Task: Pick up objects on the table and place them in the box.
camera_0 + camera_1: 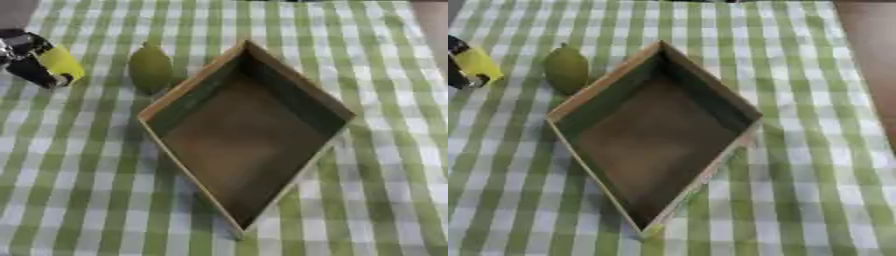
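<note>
Box (249, 145) sits in the middle of the table (385, 200), an open wooden tray turned like a diamond, one corner pointing toward the far edge and the opposite corner toward the robot. Its dark floor shows nothing inside, and its thin pale rim runs unbroken around all four sides. Checked green-and-white cloth covers the table on every side of the box, with wide bare stretches to the right and across the whole near part. A brown strip of uncovered surface shows past the cloth's right edge in the right eye view. Just beside the box's far-left wall lies a green pear-shaped fruit (150, 67), its narrow end pointing away from the robot; whether it touches the wall cannot be told, though only a thin shadowed gap seems to part them. Farther left, near the view's edge, the left hand (26, 62) comes in from the left side, black with silver parts, its fingers curled around a yellow object (61, 64) of squarish, blocky shape. The yellow object is tilted, its upper end toward the far left and its lower end toward the fruit, and it stands apart from the fruit with a band of cloth between them. Whether the hand and its load rest on the cloth or hang above it cannot be told.
</note>
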